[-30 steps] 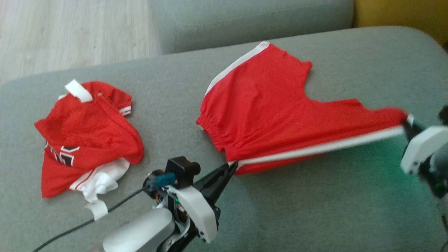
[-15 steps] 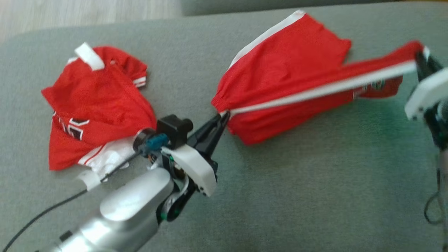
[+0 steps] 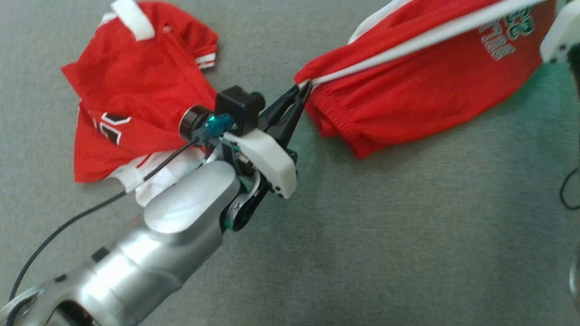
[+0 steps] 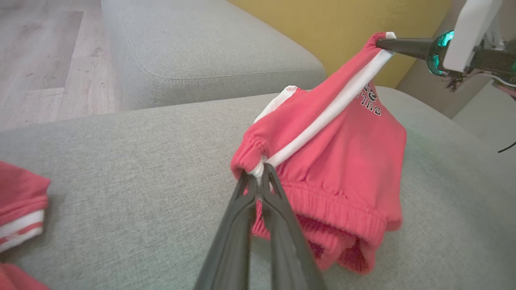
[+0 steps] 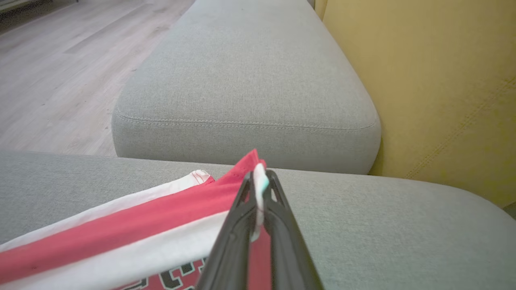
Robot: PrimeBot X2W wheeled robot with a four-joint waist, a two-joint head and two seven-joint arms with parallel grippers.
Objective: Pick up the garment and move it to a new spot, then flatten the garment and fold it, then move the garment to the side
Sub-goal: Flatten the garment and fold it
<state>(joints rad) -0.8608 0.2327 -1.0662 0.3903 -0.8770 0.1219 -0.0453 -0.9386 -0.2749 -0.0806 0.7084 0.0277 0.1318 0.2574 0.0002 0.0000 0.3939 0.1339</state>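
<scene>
Left wrist view: red shorts (image 4: 346,161) stretch between left pincer (image 4: 258,174) and right pincer (image 4: 379,41) (both clamped shut on them).

Red shorts (image 3: 421,99) with white side stripe and printed letters, stretched taut along the stripe, hanging low over grey cushion (image 3: 408,235).

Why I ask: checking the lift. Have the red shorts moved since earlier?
Yes: the red shorts moved across the cushion, held by the striped edge; the jersey stayed.
</scene>
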